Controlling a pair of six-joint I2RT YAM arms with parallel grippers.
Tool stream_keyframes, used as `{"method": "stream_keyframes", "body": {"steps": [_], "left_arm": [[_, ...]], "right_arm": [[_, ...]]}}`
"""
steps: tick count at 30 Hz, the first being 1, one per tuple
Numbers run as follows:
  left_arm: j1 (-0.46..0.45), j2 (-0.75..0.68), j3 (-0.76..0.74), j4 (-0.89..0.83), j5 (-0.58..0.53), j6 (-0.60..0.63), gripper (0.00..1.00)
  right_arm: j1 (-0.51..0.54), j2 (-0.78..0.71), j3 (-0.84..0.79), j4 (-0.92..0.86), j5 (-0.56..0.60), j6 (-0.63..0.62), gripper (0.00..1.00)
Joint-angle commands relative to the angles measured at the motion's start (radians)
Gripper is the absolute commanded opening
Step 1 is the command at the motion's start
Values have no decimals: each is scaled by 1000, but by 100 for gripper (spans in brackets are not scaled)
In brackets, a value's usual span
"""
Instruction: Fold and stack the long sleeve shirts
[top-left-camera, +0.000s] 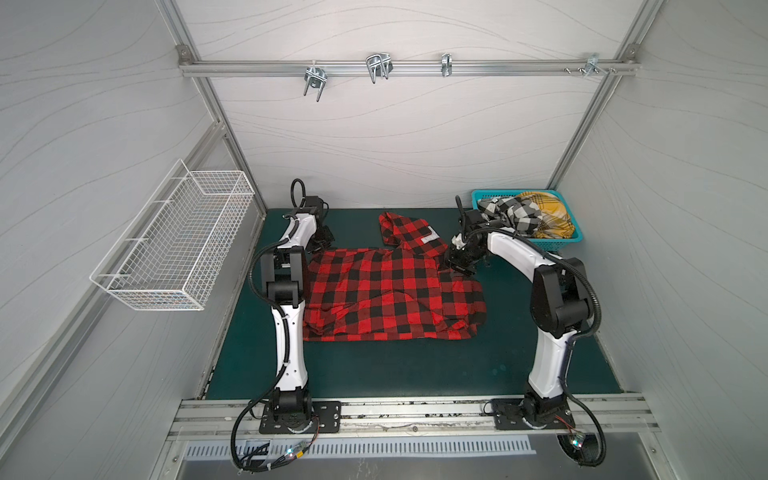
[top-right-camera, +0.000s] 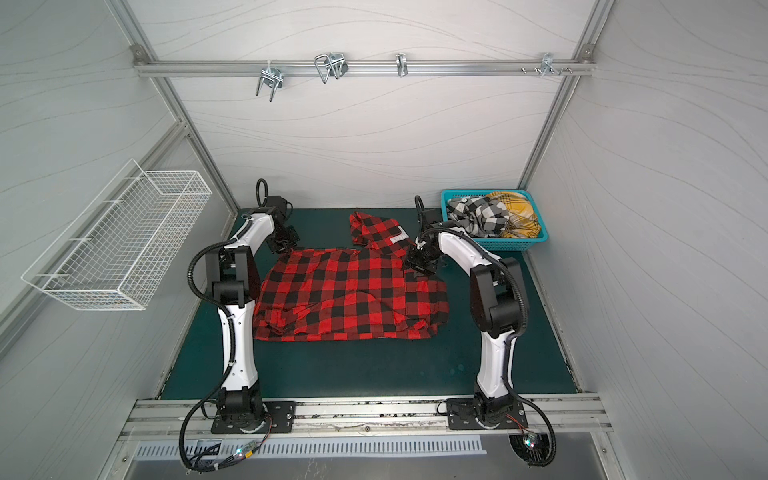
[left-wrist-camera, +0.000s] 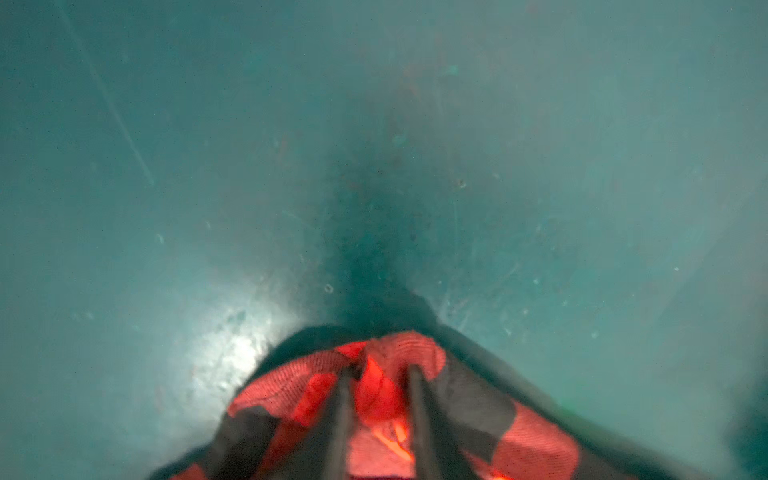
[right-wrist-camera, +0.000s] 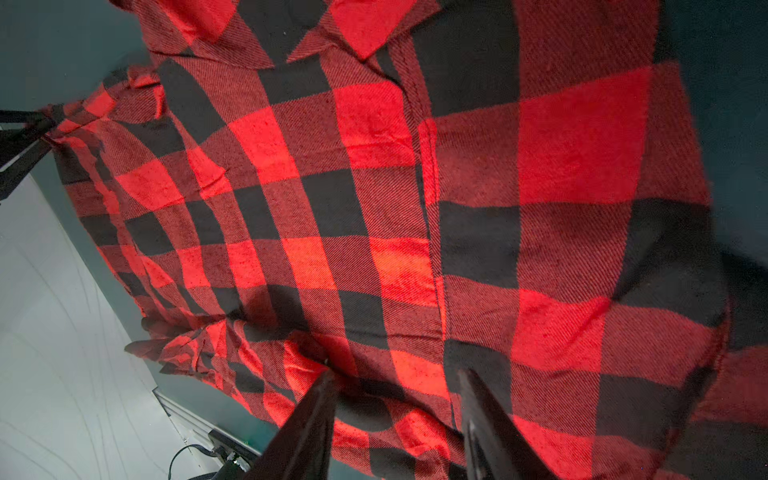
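**Shirt Position and Gripper State**

The red-and-black shirt (top-left-camera: 386, 291) lies spread on the green mat (top-left-camera: 415, 365). The left gripper (left-wrist-camera: 382, 370) pinches its far-left corner between narrow fingers. The right gripper (right-wrist-camera: 397, 372) hangs over the cloth with its fingers apart. The black-and-white shirt (top-left-camera: 513, 214) and the yellow shirt (top-left-camera: 548, 212) sit in the teal basket (top-left-camera: 482, 194).

The red-and-black shirt (right-wrist-camera: 374, 187) is matt, twill-woven cloth, slightly fuzzy. The green table mat (left-wrist-camera: 208, 166) is smooth and scuffed, with a dull sheen — the teal basket (top-left-camera: 561, 245) moulded plastic, the wire basket (top-left-camera: 174, 249) white-coated metal.
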Motion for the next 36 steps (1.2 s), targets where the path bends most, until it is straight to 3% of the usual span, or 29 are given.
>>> {"method": "stream_keyframes", "body": {"steps": [1, 5, 9, 16, 31, 36], "left_arm": [[3, 1, 42, -10, -11, -1, 11], [-1, -60, -6, 6, -11, 0, 8], [-1, -132, -96, 43, -14, 6, 3], [-1, -159, -159, 58, 17, -20, 0], [-3, -163, -197, 83, 25, -32, 0], [-4, -164, -204, 86, 24, -31, 0]], "right_arm": [[-1, -14, 27, -21, 10, 9, 51], [-21, 59, 136, -26, 83, -22, 59], [-54, 212, 356, -83, 123, -92, 61], [-111, 455, 673, -155, 88, -173, 62], [-99, 671, 792, -149, 2, -233, 58], [-89, 733, 850, -186, 12, -249, 52]]}}
